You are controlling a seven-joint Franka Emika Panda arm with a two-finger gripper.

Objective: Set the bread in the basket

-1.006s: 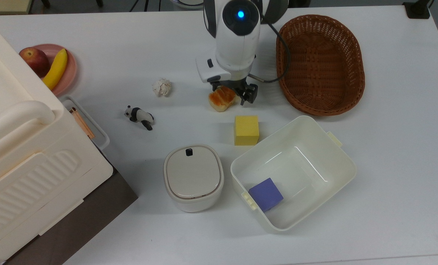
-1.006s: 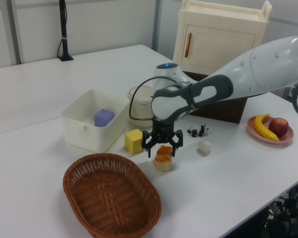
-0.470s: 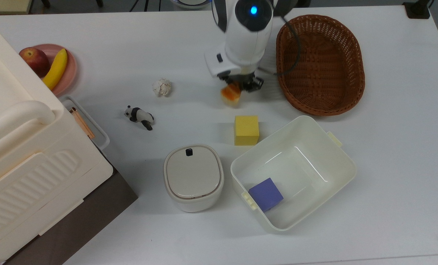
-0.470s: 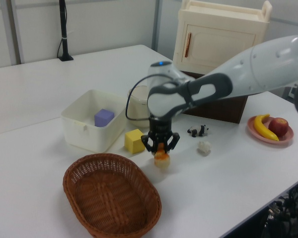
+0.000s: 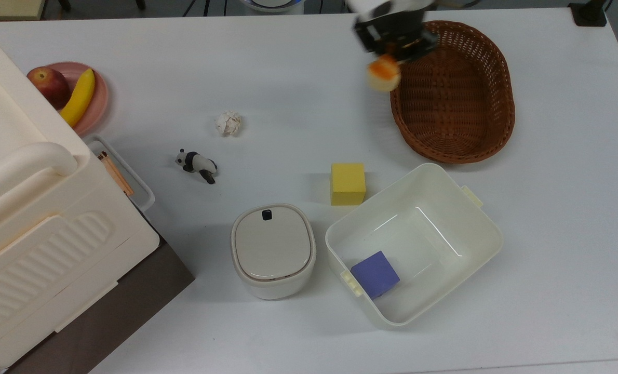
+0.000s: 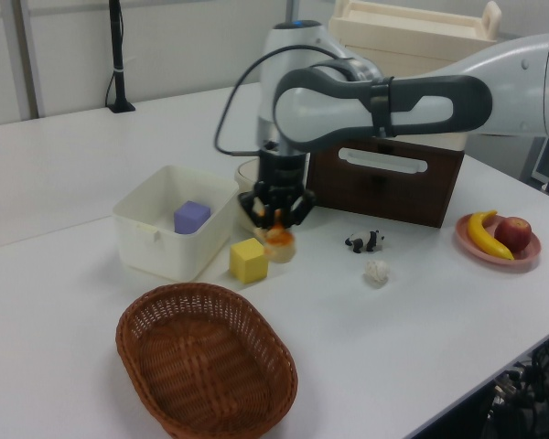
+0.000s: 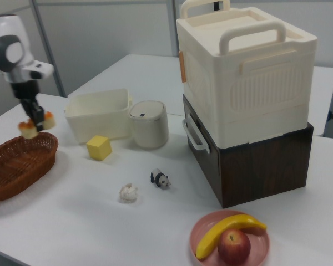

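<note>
The bread hangs in the air with its glossy orange top and pale underside showing. My gripper is shut on it from above. In the top view the loaf sits over the table just outside the left rim of the brown wicker basket, which has nothing in it. In the left view the gripper holds the bread just to the right of the yellow cube, well behind the basket. In the right view the bread and gripper hover just above the basket's far rim.
A yellow cube stands below the basket in the top view, next to a white tub holding a purple cube. A lidded white pot, toy panda, paper ball, fruit plate and large cream box lie to the top view's left.
The gripper lifted the bread off the table and carried it up and to the top view's right, to the basket's left rim. Nothing else moved.
</note>
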